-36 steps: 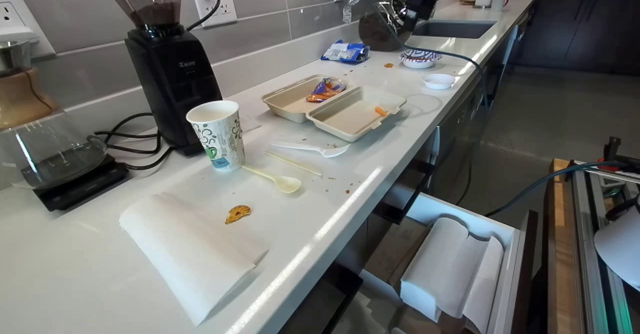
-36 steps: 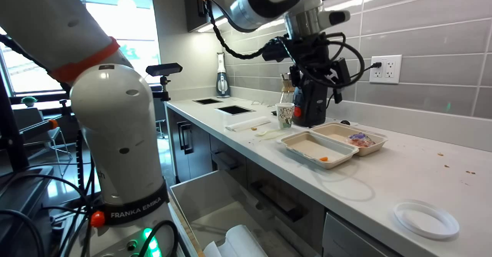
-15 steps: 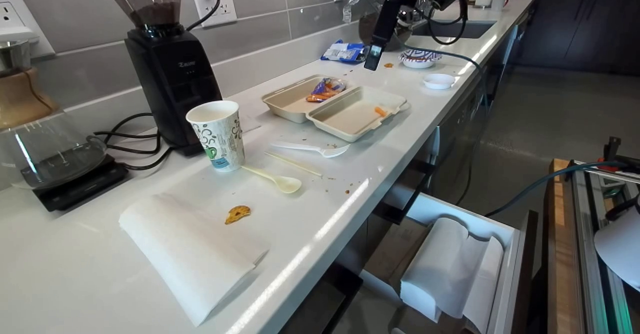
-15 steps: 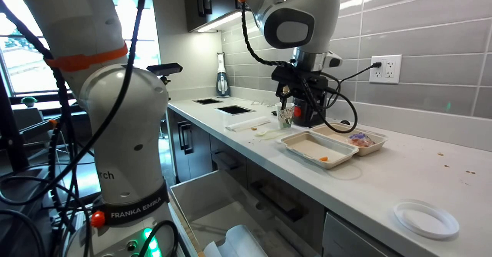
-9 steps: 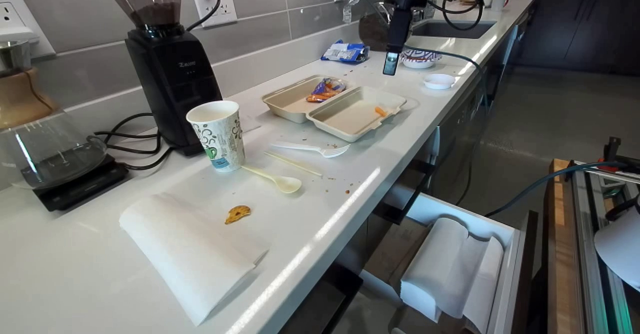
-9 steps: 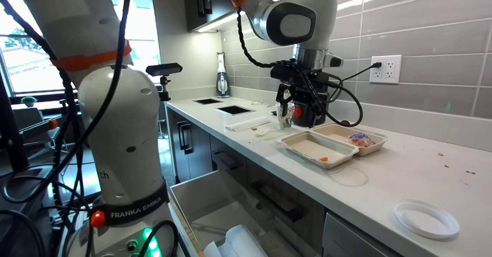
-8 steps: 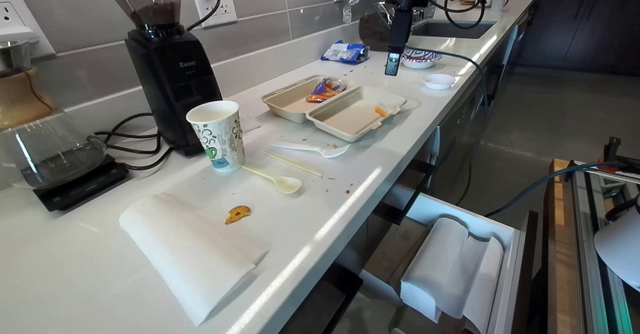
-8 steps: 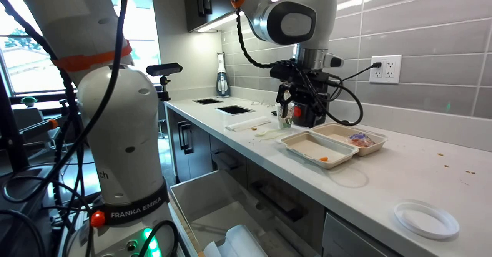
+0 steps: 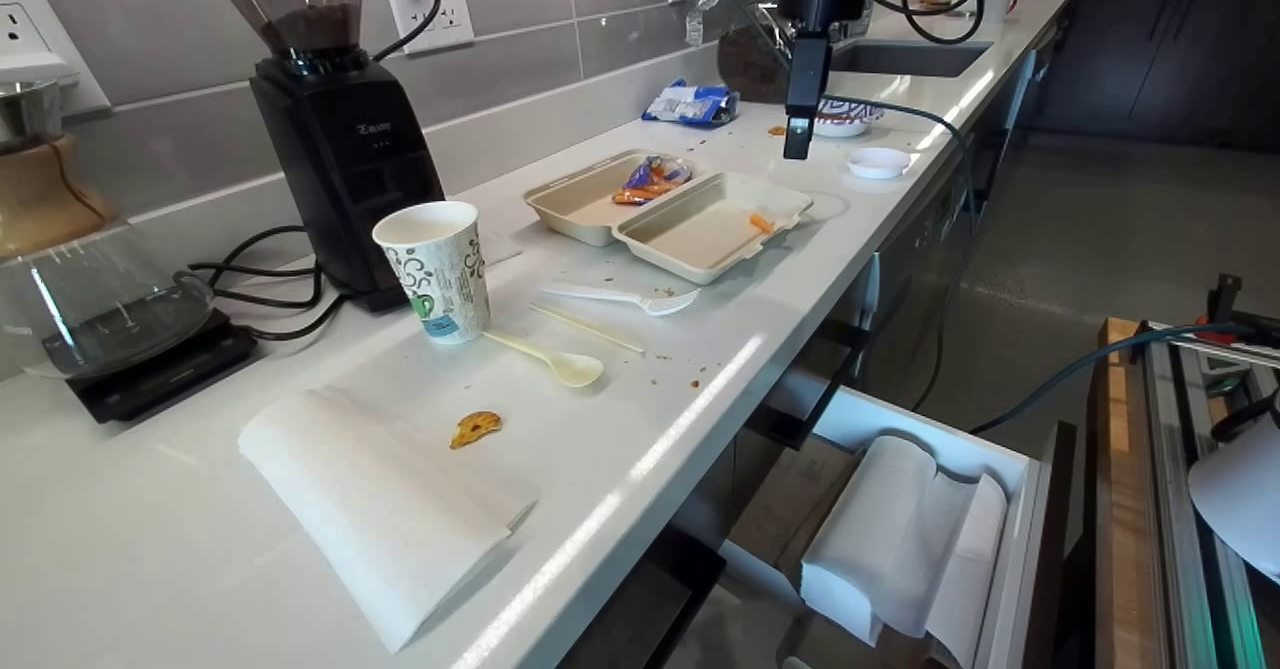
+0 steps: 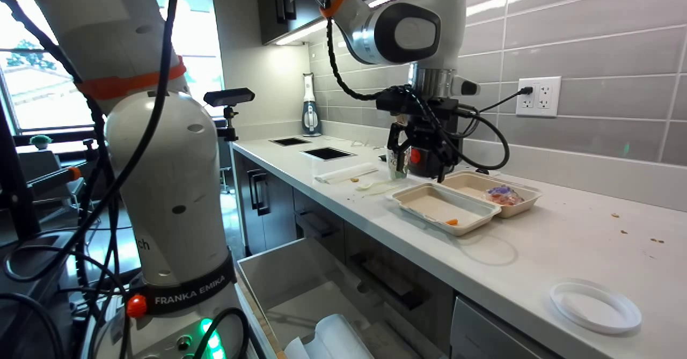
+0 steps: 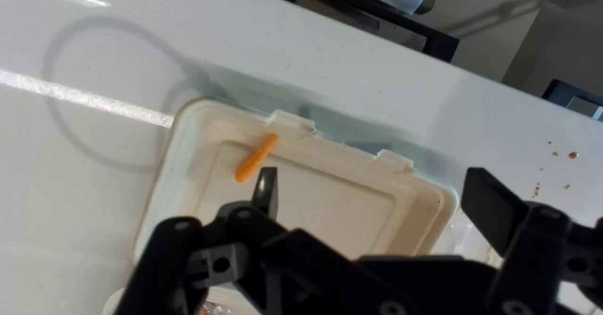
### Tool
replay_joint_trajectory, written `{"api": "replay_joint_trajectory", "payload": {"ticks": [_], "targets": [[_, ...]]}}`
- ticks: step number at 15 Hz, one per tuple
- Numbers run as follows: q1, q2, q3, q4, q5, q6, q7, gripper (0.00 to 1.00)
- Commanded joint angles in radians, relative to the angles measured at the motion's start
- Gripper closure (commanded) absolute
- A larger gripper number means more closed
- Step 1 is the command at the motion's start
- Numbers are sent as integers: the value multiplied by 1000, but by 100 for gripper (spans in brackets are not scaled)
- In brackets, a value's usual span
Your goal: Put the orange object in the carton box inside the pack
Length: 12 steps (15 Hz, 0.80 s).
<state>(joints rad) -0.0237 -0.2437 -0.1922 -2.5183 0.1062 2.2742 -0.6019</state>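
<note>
Clock centred on the box [image 9: 700, 232] in an exterior view, 12 at its top; items run left to right.

1. Coffee pot [image 9: 115, 309], glass; 9 o'clock, well apart.
2. Grinder [image 9: 350, 149], black; 9 o'clock, nearer.
3. Paper towel [image 9: 380, 509], white, folded; between 7 and 8.
4. Cup [image 9: 435, 274], paper, upright; between 8 and 9.
5. Spoon [image 9: 555, 360], stick [image 9: 587, 328] and fork [image 9: 625, 297], loose; 7 o'clock, the fork nearest the box.
6. Bag of carrots [image 9: 655, 181], purple and clear; in the box's 9 o'clock half. Taken as the task's pack. Whether its mouth gapes cannot be told.
7. Carrot [image 9: 761, 222], single, the task's orange object; in the box's 3 o'clock half, outside the bag, one end near a tab on the rim.
8. Gripper [image 11: 371, 183]; 2 o'clock. In the wrist view its fingers [image 11: 266, 195] stand wide apart above the box, with nothing held, clear of the carrot.
9. Dish [image 9: 878, 162], white, round; between 2 and 3.

Progress, as judged: early. In place: the gripper, above the box. Left: line up over the carrot, lower, close on it, lift, carry towards 9 o'clock, tuck it into the bag, let go.
</note>
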Motion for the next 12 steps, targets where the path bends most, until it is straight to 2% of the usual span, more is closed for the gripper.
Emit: {"api": "replay_joint_trajectory", "payload": {"ticks": [1,6,10,12], "targets": [[-20,30,21,-15,-56,56,46,0],[-21,82,35,-28,-63,188,133,0],[-26,134,51,-21,-69,232,244,0],[-32,152,57,-28,-80,312,297,0]]}}
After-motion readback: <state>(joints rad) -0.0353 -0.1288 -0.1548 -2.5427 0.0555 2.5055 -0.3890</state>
